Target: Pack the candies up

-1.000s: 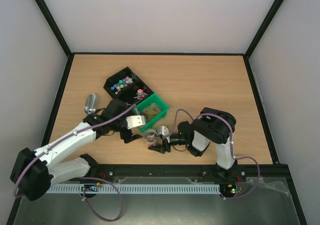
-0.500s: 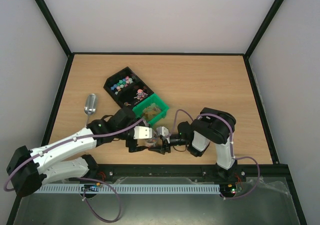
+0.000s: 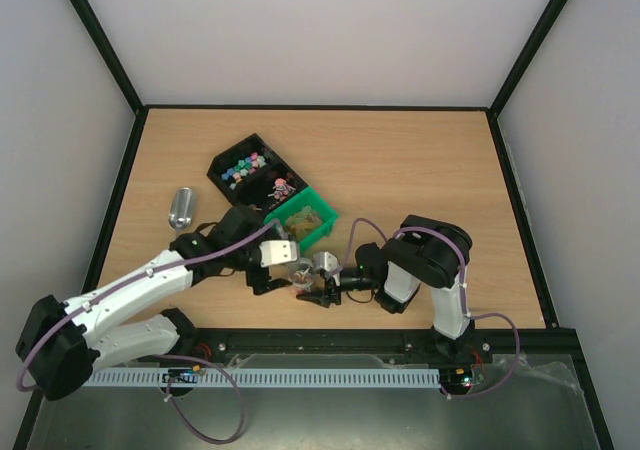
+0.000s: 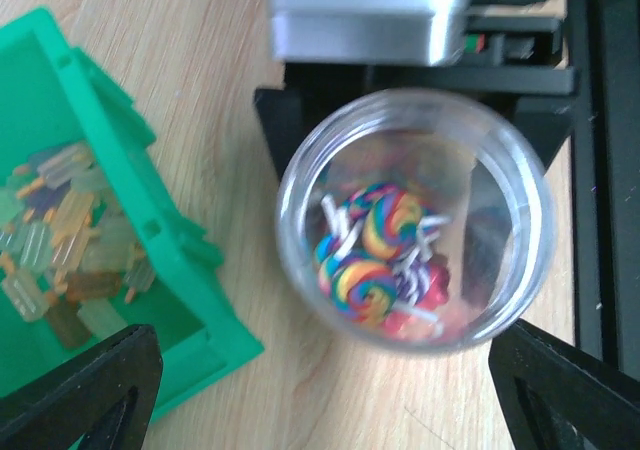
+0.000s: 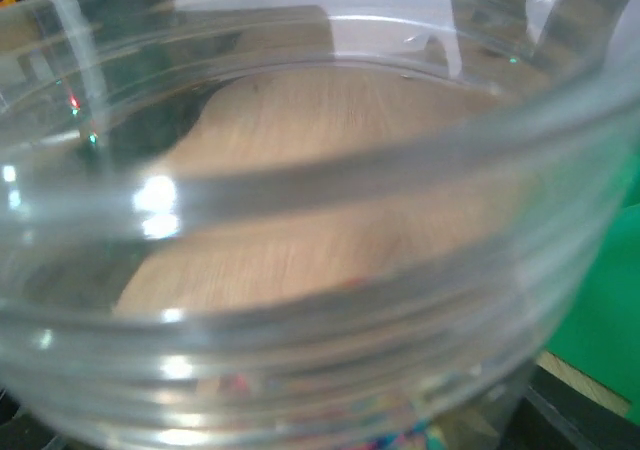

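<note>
A silver metal scoop (image 3: 181,206) is lying on its own at the far left of the light wooden table (image 3: 420,170), right beside the left arm. Just to its right, a black plastic tray (image 3: 222,162) is sitting at an angle, and small candies (image 3: 243,168) in pink, blue and other colours are filling its compartments.

The left arm is reaching across the table below the tray. The left gripper (image 4: 322,380) is hovering directly above the jar with its jaws standing wide apart. One black fingertip is showing at each bottom corner of the left wrist view, and neither is touching anything.

A green plastic bin (image 4: 150,220) is resting against the black tray's near corner and is holding a heap of pale wrapped sweets. Just beside it, upright on the wood with its mouth uncovered, a clear round plastic jar (image 4: 505,195) is holding several rainbow-swirl candies with white sticks and a few red ones at its bottom.

From the right, the right gripper (image 3: 312,284) is reaching in low to the jar. Its black fingers seem to be clamping the jar's sides, though the jar's rim is filling the right wrist view too closely to show the contact.
</note>
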You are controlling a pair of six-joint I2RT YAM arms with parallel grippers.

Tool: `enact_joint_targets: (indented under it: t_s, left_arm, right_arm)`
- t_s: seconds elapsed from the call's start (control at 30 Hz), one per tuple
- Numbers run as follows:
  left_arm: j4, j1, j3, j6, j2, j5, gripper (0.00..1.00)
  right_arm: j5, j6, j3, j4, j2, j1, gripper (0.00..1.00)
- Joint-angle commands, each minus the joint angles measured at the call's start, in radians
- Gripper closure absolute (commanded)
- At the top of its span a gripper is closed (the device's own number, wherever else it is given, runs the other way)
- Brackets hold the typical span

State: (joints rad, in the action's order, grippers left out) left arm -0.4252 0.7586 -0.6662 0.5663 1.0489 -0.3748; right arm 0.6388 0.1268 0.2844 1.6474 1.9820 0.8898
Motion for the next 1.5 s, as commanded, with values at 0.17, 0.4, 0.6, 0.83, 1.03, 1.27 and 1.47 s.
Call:
enact_joint_targets:
  t_s: [0.17, 0.4, 0.6, 0.83, 1.03, 1.27, 1.47]
  left_arm:
    - [-0.083, -0.076, 0.005, 0.153, -0.014, -0.028, 0.06]
    - [0.014, 0.112, 0.012, 0.017, -0.027, 0.033, 0.01]
    - [0.083, 0.113, -0.018, -0.061, 0.020, 0.080, 0.01]
    - [0.017, -0.014, -0.007, -0.012, 0.010, 0.018, 0.06]
    - [-0.012, -0.134, 0.002, 0.040, 0.004, -0.016, 0.08]
    - [-0.086, -0.001, 0.010, 0.093, -0.057, -0.061, 0.01]
    - [0.023, 0.113, 0.002, -0.038, -0.025, 0.015, 0.01]
  right_arm:
    - [0.042, 0.059, -0.022, 0.252, -0.002, 0.021, 0.45]
    - [0.042, 0.050, -0.016, 0.252, 0.002, 0.020, 0.45]
    - [0.048, 0.060, -0.021, 0.251, -0.002, 0.021, 0.45]
    - [0.063, 0.077, -0.030, 0.253, -0.002, 0.021, 0.46]
    - [0.064, 0.074, -0.028, 0.253, -0.002, 0.021, 0.47]
    - [0.045, 0.059, -0.024, 0.252, 0.000, 0.021, 0.47]
    - [0.046, 0.055, -0.020, 0.252, 0.001, 0.022, 0.47]
